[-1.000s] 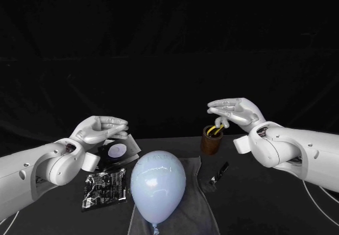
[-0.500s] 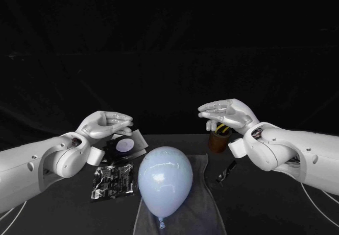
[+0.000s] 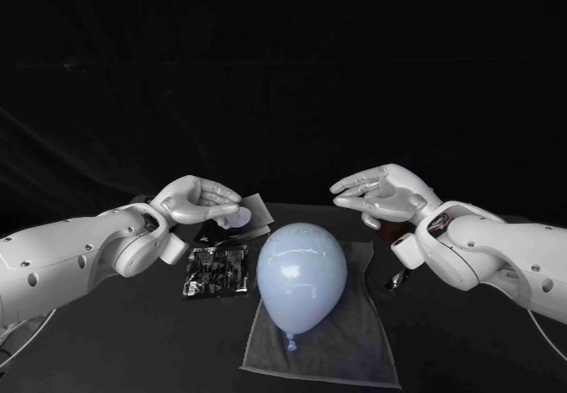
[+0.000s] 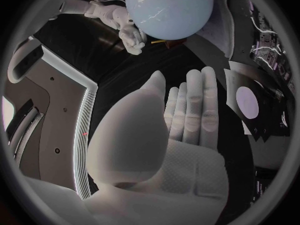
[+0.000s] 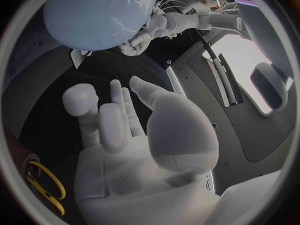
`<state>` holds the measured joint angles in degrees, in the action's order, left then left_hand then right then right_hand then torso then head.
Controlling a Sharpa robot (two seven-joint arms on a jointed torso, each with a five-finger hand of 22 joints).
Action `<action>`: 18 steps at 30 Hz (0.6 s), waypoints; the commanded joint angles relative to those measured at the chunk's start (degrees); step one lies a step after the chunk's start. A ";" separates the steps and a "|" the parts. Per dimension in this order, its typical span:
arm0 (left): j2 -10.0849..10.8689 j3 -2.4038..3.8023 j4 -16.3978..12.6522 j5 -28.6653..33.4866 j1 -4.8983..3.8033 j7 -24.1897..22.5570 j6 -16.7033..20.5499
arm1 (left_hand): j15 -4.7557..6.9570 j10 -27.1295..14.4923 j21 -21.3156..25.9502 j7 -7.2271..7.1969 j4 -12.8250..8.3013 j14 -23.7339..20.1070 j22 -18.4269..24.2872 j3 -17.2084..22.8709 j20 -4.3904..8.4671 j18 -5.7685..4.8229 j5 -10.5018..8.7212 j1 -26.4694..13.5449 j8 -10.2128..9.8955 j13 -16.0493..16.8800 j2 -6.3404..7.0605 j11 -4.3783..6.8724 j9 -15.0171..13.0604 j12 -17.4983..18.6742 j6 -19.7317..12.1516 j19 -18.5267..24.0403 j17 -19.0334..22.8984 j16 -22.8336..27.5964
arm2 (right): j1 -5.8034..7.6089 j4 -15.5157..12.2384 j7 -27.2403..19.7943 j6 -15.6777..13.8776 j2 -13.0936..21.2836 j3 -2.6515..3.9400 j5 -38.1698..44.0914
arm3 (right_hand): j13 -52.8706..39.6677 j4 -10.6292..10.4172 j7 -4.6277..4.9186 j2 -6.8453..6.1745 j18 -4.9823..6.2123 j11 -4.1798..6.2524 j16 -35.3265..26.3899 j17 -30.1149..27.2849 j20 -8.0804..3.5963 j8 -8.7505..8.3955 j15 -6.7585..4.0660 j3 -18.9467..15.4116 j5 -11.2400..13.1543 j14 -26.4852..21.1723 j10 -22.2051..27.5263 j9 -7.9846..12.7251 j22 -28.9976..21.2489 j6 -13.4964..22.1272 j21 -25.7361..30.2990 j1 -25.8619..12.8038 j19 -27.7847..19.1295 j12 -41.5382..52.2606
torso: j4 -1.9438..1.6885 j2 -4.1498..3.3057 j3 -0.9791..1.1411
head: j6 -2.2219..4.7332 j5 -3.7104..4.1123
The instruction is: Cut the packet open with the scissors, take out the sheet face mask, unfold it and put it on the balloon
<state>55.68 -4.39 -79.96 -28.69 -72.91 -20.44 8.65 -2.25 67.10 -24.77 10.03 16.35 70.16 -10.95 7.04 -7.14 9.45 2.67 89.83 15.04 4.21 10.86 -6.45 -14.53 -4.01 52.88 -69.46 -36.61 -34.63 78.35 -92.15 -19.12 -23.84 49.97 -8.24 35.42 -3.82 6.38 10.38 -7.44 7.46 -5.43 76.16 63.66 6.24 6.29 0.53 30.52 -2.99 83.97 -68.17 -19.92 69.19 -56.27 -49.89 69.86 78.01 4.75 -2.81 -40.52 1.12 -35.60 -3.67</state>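
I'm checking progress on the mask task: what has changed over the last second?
The head camera shifted, and both hands moved. The right hand closed a little. Nothing was grasped or released: it and the left hand stay empty, and the balloon, cloth and packet lie as before.

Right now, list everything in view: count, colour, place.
balloon: 1, pale blue, lying on cloth, centre
cloth: 1, grey, under balloon
packet: 1, black with silver print, flat, left of balloon
card: 1, dark with pale circle, beyond packet
scissors: 1, yellow handles, right side; blades hidden
table: 1, black
left robot hand: 1, silver, empty, over card
right robot hand: 1, silver, empty, fingers apart, raised right of balloon
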 commanded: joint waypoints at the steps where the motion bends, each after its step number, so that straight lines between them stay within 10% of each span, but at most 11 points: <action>1: 0.51 0.01 -0.43 -13.32 0.40 2.95 1.43 | 0.12 0.55 -3.57 0.23 0.05 -2.21 -2.21 -1.65 0.26 0.67 0.20 -0.41 0.03 0.25 -0.16 0.28 -0.32 -0.57 -0.36 -0.91 -4.32 -5.47 | -0.38 0.05 4.38 -0.53 -0.41 -0.01 8.49 | -0.12 -0.72 0.04 -0.38 -1.17 -0.58 2.56 3.45 0.13 -0.34 0.46 -0.29 0.14 2.60 0.10 0.06 2.65 0.60 -4.21 -0.39 1.21 -0.42 | -0.27 0.22 -0.21 | -1.06 -1.15; 10: 1.34 -0.13 -0.60 -31.22 2.33 7.44 2.66 | -0.01 -2.46 -13.02 0.13 0.25 -4.36 -8.58 -7.24 0.50 0.55 0.09 -1.07 0.16 0.64 -0.43 -0.15 -0.83 -0.60 -2.05 0.41 -8.92 -13.16 | -1.07 0.36 6.13 -1.17 -0.86 -0.06 11.29 | -0.12 -1.15 0.27 -0.72 -1.51 -0.84 4.53 5.99 0.37 -0.46 0.72 -0.65 0.13 2.71 0.62 0.13 4.52 1.05 -7.02 -0.43 1.68 -0.67 | -0.37 0.17 -0.13 | -2.96 -4.32; 18: 0.07 -0.15 0.80 -43.98 4.10 11.77 4.65 | -1.11 -8.15 -16.21 0.89 0.57 -7.39 -11.19 -11.86 -0.51 0.47 0.20 -1.48 0.45 0.29 1.03 -1.26 -1.26 -0.62 -4.98 4.24 -8.53 -13.91 | -1.34 0.47 6.85 -1.26 -0.91 -0.06 12.70 | -0.13 -1.48 0.49 -0.86 -1.80 -1.07 5.61 7.54 0.57 -0.63 0.97 -0.95 0.14 2.87 1.16 0.22 5.77 1.52 -9.03 -0.49 2.08 -0.77 | -0.20 0.16 -0.13 | -3.13 -6.01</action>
<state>55.99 -4.61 -79.34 -63.97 -68.82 -11.88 11.49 -3.38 58.99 -40.98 10.86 16.91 62.90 -22.15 -4.87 -7.61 8.81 2.67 88.10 15.28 4.54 11.50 -7.68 -15.77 -4.45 47.96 -65.24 -45.22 -48.44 77.07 -91.70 -13.39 -24.66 49.10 -8.33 45.82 -3.90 5.12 10.90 -7.74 6.57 -6.36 81.57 71.11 6.88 5.85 1.05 29.56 -2.99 84.02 -67.25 -19.78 74.90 -55.19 -58.73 69.56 79.62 4.28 -3.08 -40.35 0.97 -38.67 -9.27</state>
